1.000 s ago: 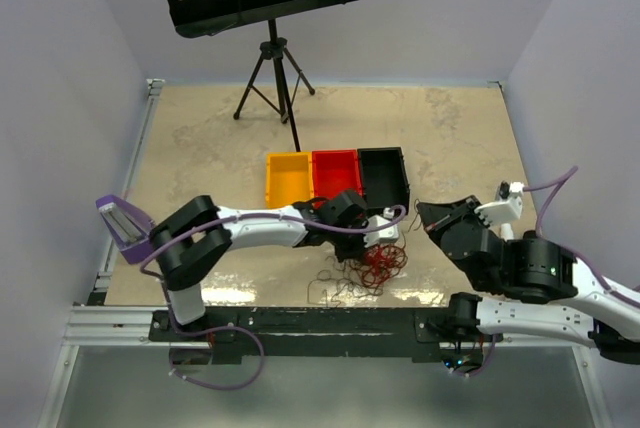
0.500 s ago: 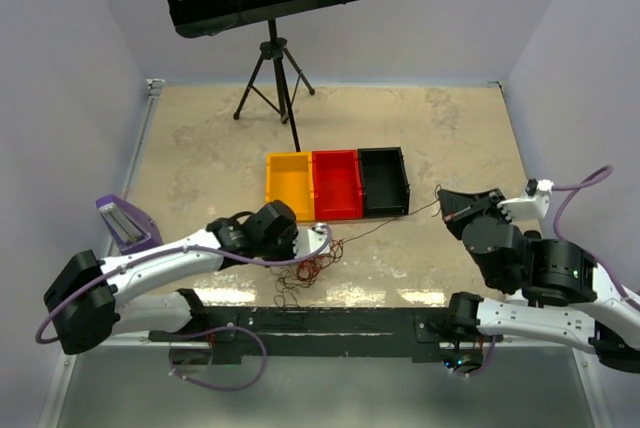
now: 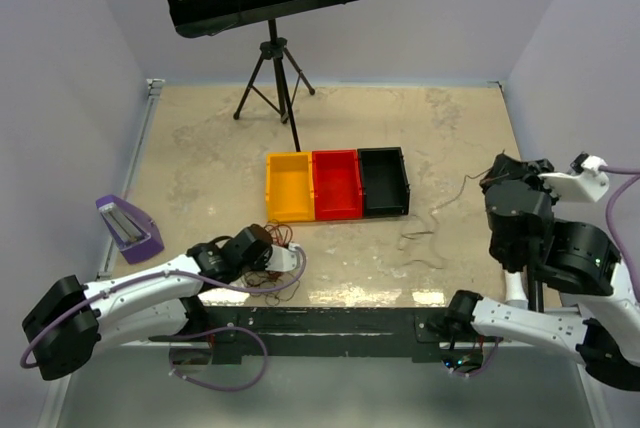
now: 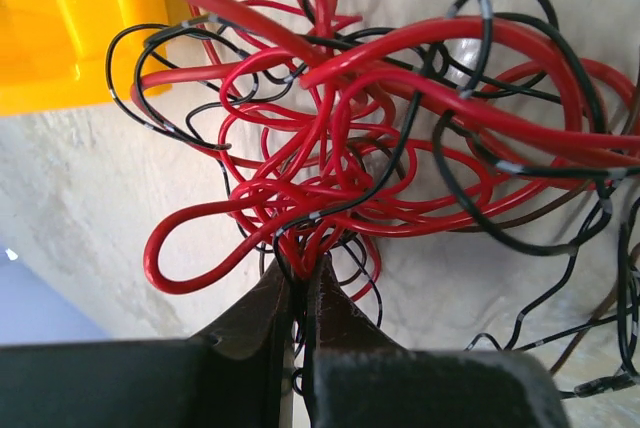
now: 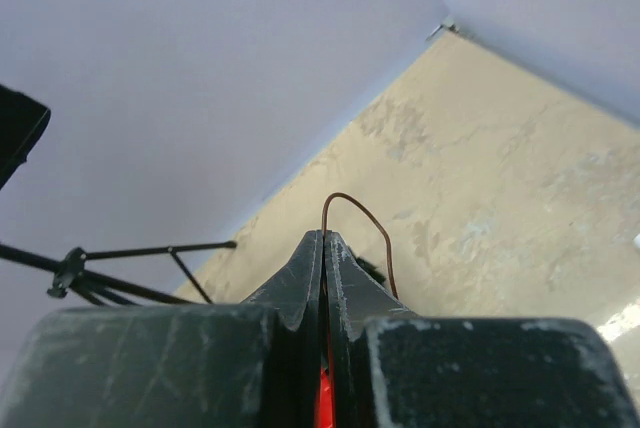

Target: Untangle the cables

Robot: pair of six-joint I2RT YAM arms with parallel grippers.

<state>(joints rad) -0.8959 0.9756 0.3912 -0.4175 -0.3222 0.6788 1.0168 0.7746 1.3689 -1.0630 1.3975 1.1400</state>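
Left wrist: one cable tangle (image 4: 330, 163)

Even, diffuse light from above. Shadows on the table (image 3: 200, 148) are soft and faint, with pale glare patches along its near edge. Left wrist view: cables (image 4: 330, 128) sharp, with glossy highlights. Right wrist view: dark foreground, pale washed walls.

2 white arms (image 3: 150, 283), black joints (image 3: 60, 313), lilac hoses (image 3: 622, 170), scuffed black fingers (image 5: 300, 288).
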